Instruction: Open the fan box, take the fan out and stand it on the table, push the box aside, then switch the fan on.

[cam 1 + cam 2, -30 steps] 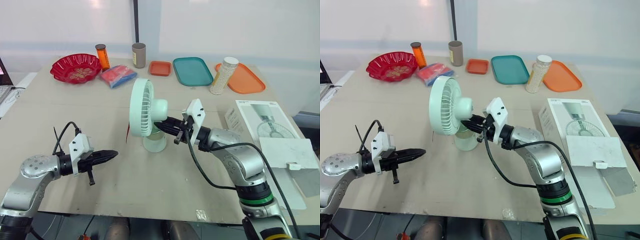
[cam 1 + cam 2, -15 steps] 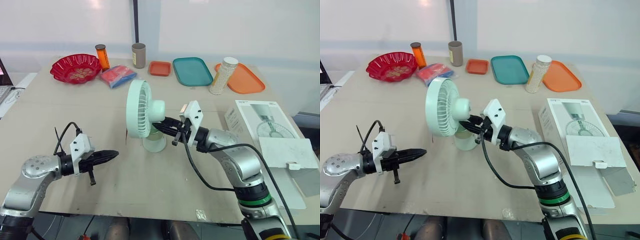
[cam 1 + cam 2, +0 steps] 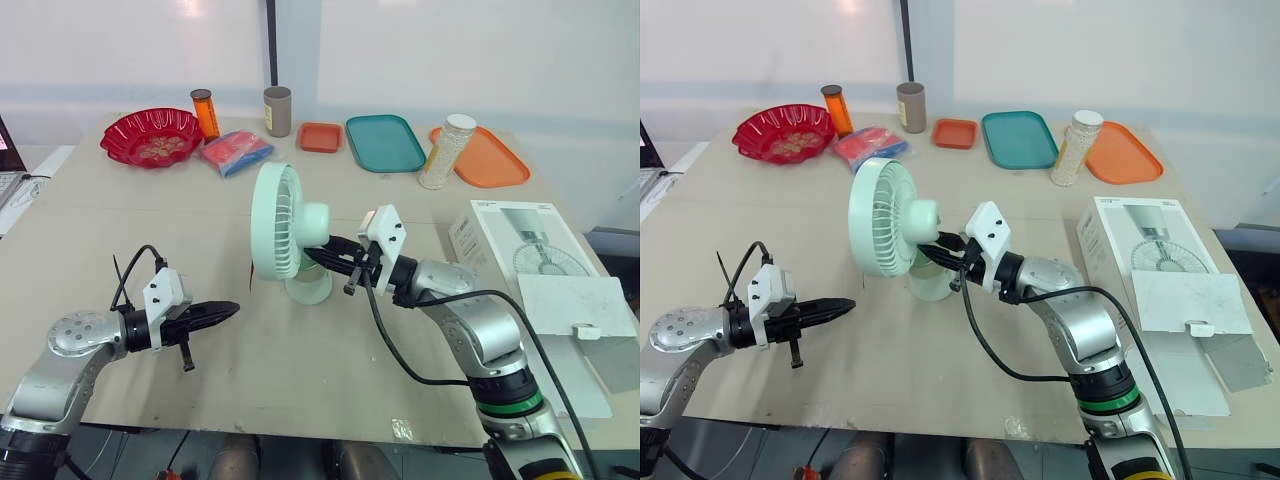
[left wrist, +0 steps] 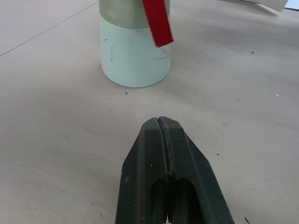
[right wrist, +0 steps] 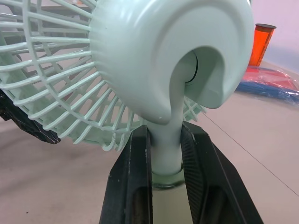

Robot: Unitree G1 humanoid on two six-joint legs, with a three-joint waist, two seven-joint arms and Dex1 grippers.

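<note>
Gripping the fan (image 3: pixel 290 235) by its neck, the right tool (image 5: pixel 166 140) seemingly hides its tips; left tool (image 4: pixel 163 123) closed, empty.

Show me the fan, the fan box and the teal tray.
fan (image 3: pixel 273 220), left eye view, on its grille.
fan box (image 3: pixel 505 238), left eye view, printed top face.
teal tray (image 3: pixel 386 142), left eye view, its bare floor.

Fan (image 3: pixel 274 222) mint green; strap (image 4: pixel 157 21) red; box (image 3: pixel 482 236) white; bowl (image 3: pixel 114 136) red; tray (image 3: pixel 385 143) teal.
</note>
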